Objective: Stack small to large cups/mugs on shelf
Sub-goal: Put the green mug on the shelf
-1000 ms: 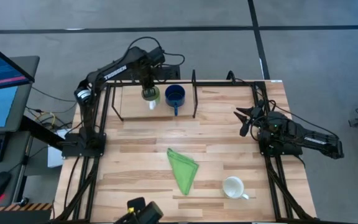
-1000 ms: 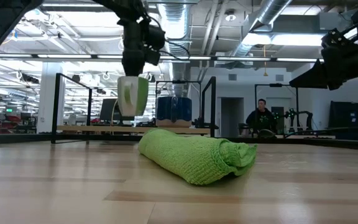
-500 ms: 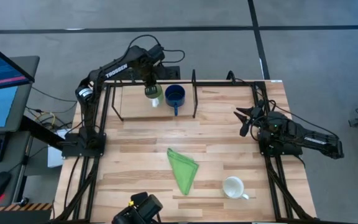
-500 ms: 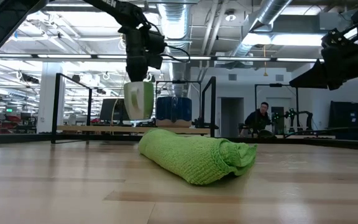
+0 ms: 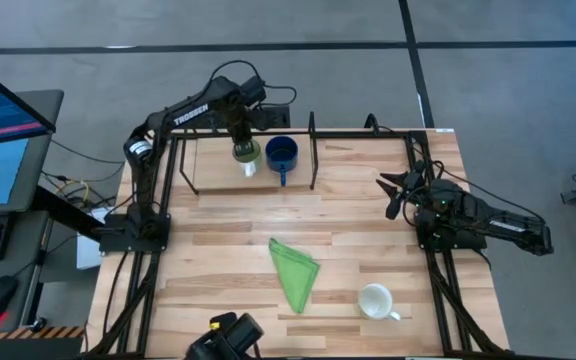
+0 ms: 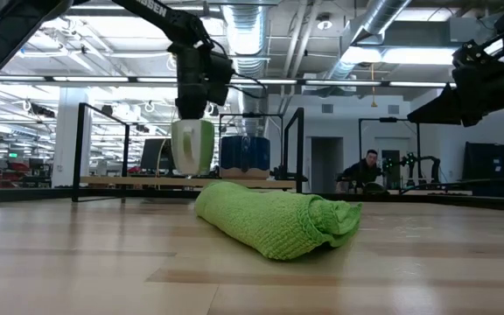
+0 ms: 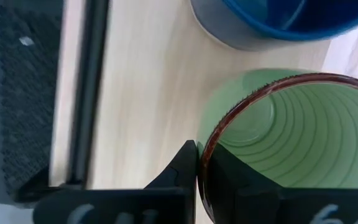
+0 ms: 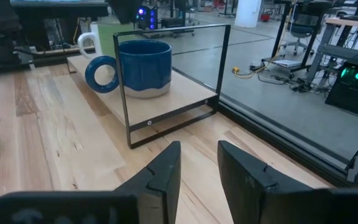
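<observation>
Left claw [image 5: 241, 133] clenched on rim of light green mug with white handle [image 5: 244, 152], holding it upright low over light wooden base of black metal-rod shelf [image 5: 208, 160] at tabletop's far edge, just beside dark blue mug [image 5: 282, 153], probably for size order. White mug [image 5: 375, 300] waits near front edge. Right claw [image 5: 396, 190] released, idle at right edge.

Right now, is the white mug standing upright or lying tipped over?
Upright. In the high view the white mug shows its round open mouth facing up, handle pointing sideways.
</observation>
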